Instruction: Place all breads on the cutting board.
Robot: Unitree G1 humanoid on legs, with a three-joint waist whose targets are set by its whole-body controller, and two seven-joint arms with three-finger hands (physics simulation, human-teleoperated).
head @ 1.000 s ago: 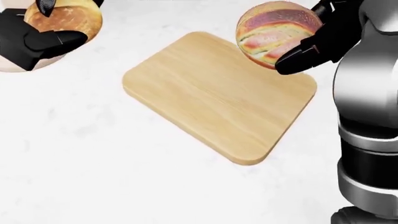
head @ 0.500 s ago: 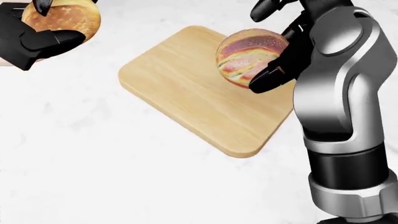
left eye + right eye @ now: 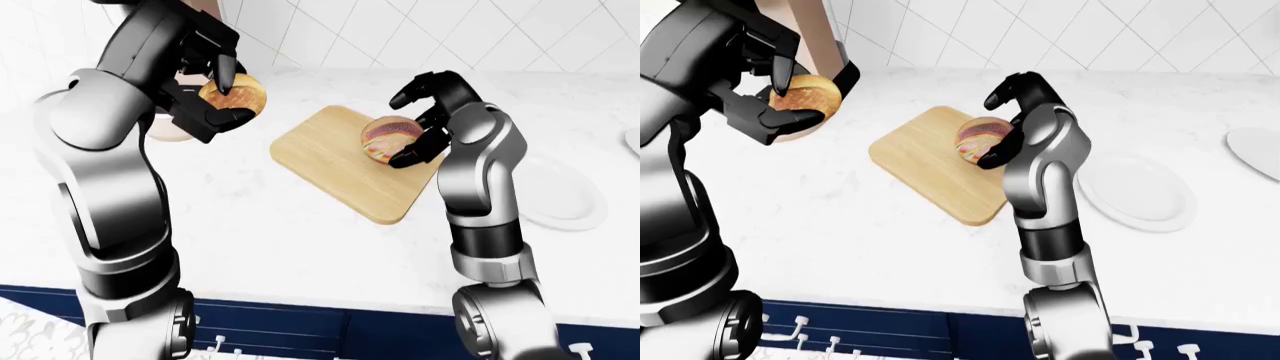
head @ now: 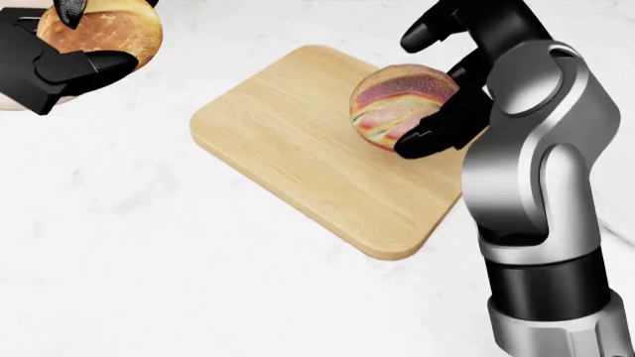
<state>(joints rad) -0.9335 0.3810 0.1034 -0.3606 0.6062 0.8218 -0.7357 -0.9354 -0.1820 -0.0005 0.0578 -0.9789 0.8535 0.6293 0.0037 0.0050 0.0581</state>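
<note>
A wooden cutting board [image 4: 288,141] lies slantwise on the white counter. A round bread with red and yellow streaks [image 4: 397,100] sits at the board's right part. My right hand [image 4: 422,85] is open around it: the upper fingers [image 4: 437,22] stand clear above, and the thumb [image 4: 426,141] touches its lower side. Whether the bread rests fully on the board I cannot tell. At the head view's top left my left hand [image 4: 84,37] is shut on a golden round bread [image 4: 114,30], held above the counter, left of the board.
A pale pink machine stands under my left hand. Right of the board lies a white plate [image 3: 1135,191], and another plate [image 3: 1255,150] sits at the far right. A tiled wall [image 3: 1090,37] bounds the counter; blue cabinets [image 3: 890,326] run below its near edge.
My right hand carried the streaked bread left from beyond the board's top right corner to over the board, and its upper fingers lifted off. The left hand hardly moved.
</note>
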